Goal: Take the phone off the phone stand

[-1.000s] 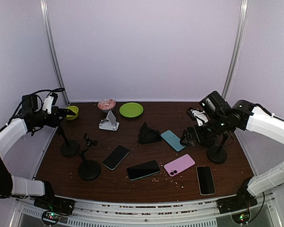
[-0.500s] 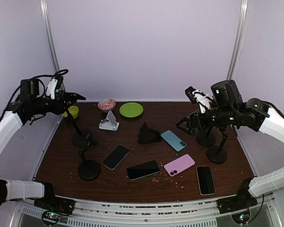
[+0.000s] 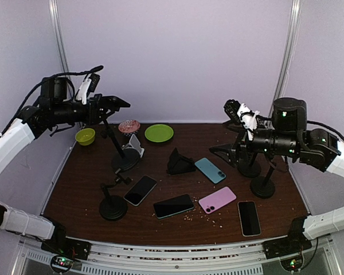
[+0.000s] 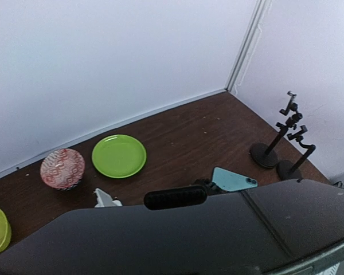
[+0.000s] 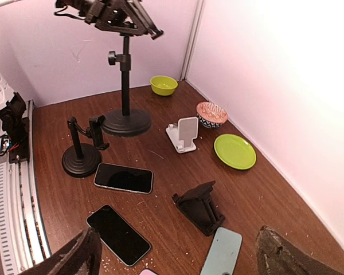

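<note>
a: where's the phone (image 4: 178, 238)?
b: all five phones lie loose on the table; my left gripper is clamped on the head of the tall phone stand (image 5: 125, 80), left of middle, high above the table (image 3: 74, 189); i can't tell whether the stand's base rests on the wood
a: and your other hand?
b: my right gripper (image 5: 175, 258) hangs over the right side, fingers wide apart, holding nothing; a teal handset (image 5: 221, 252) lies just below it

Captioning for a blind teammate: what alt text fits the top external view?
The left gripper clamps the head of a tall phone stand at left; the right gripper hangs open at right. Five phones lie loose on the dark table.
</note>
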Robot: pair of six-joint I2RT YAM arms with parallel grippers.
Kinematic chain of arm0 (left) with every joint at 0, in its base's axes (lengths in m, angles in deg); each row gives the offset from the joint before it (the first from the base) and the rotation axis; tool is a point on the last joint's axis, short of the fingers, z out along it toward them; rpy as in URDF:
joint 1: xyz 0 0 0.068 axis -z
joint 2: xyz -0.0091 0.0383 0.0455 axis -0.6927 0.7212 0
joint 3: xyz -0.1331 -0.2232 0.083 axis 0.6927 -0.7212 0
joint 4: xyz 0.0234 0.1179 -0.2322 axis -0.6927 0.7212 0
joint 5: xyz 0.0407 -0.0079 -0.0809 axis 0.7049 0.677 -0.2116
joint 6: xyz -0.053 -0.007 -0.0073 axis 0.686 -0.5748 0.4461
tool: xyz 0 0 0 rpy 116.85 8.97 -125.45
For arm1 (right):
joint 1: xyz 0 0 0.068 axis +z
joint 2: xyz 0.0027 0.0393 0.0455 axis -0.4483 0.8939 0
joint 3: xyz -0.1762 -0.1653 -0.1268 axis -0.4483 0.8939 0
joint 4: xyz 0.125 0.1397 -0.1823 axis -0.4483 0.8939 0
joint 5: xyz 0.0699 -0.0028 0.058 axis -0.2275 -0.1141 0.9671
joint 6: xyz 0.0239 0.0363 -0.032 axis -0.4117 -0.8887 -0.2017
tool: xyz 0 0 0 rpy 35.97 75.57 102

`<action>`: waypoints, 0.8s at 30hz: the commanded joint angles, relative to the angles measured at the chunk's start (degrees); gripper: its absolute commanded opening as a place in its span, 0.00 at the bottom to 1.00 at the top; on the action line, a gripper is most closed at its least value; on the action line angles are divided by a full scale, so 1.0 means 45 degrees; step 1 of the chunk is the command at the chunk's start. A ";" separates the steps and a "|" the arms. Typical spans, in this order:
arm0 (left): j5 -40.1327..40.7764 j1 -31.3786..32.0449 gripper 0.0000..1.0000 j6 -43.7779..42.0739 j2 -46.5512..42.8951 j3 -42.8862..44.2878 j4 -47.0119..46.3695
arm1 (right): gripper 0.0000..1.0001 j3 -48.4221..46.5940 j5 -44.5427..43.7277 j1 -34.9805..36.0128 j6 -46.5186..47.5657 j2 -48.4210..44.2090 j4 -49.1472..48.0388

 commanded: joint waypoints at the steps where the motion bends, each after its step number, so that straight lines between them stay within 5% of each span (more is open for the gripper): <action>1: 0.0045 0.1306 0.00 0.1002 0.0175 0.1447 -0.1961 | 0.93 0.0383 -0.0350 0.0507 0.2132 -0.0281 -0.1488; 24: 0.2049 0.6351 0.00 0.1459 0.3761 0.4517 -0.2660 | 0.82 -0.1415 -0.3003 0.1572 0.4040 0.1413 -0.2507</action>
